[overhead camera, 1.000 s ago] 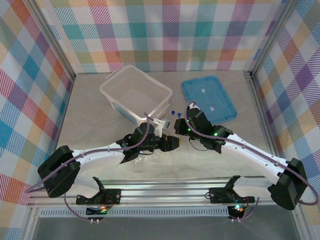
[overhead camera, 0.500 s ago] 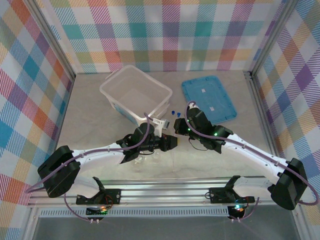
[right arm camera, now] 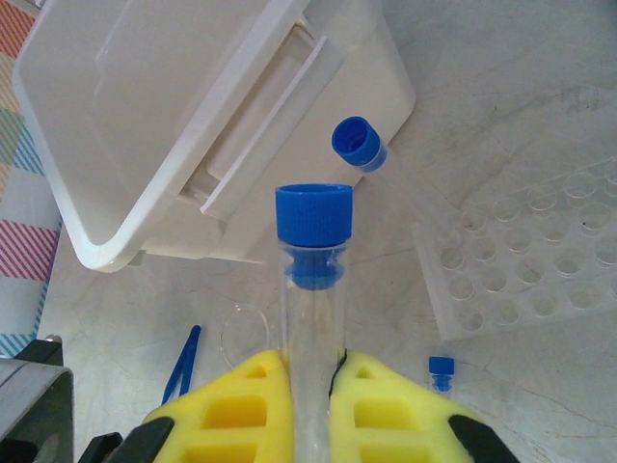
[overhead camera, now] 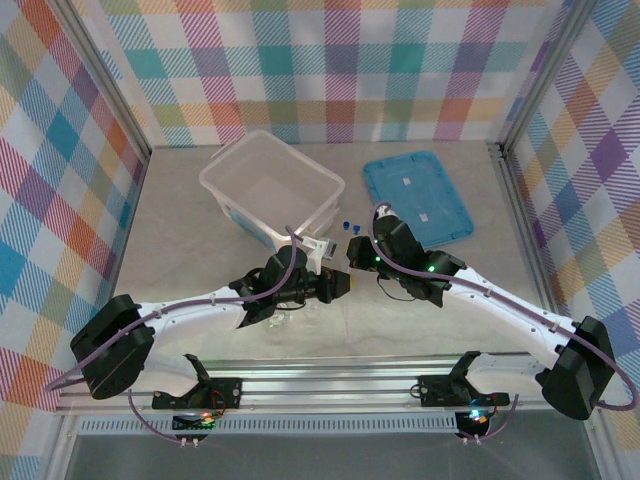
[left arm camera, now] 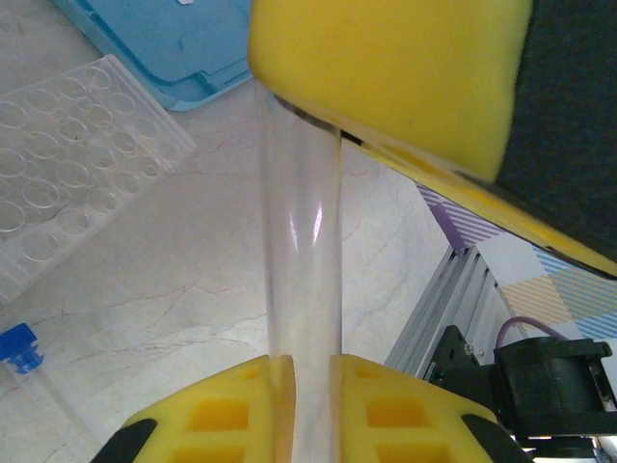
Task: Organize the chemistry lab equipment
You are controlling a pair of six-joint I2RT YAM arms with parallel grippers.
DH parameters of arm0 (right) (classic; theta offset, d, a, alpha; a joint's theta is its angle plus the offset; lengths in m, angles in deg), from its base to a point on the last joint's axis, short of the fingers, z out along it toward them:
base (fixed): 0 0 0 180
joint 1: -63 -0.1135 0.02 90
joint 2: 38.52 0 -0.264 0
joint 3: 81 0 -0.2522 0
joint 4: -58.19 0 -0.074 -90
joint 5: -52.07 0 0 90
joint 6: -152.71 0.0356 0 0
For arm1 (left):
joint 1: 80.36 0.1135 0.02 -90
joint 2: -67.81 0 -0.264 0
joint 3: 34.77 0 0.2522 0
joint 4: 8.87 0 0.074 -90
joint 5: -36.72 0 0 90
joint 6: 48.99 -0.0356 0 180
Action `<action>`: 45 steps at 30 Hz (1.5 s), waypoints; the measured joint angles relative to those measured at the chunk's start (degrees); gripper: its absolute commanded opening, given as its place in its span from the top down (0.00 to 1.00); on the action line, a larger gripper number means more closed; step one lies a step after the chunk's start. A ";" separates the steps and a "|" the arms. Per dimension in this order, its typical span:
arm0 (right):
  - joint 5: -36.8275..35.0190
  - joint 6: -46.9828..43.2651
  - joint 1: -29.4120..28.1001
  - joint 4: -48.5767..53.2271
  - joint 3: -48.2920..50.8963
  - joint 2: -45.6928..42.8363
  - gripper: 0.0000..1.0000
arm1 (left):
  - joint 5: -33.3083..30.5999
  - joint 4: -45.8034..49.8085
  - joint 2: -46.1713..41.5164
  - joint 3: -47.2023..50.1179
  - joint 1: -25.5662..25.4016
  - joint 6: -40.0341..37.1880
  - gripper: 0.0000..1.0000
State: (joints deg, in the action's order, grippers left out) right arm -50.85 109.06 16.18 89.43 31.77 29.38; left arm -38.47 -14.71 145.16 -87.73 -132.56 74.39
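Blue-capped tubes (right arm camera: 313,214): 3; tweezers (right arm camera: 181,365): 1; tub (right arm camera: 145,116): 1.

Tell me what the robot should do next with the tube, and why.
Probably the right gripper should open its fingers a little. It is shut on a blue-capped tube, and the left gripper is shut on what looks like that tube's clear other end, running up to another yellow finger. Letting go would free the left arm to carry it toward the tub.

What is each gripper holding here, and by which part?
The left gripper pinches a clear tube on its bare shaft; the right gripper pinches a blue-capped tube on the shaft below its cap.
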 measured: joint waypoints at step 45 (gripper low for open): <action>41.94 -14.51 19.58 15.06 -10.86 5.86 0.51 | -2.49 18.16 -5.09 -2.21 -0.28 -18.29 0.95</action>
State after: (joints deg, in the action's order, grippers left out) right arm -8.91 94.55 35.76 104.49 20.90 35.24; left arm -40.96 3.46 140.06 -89.94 -132.85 56.10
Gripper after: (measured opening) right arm 0.493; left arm 0.148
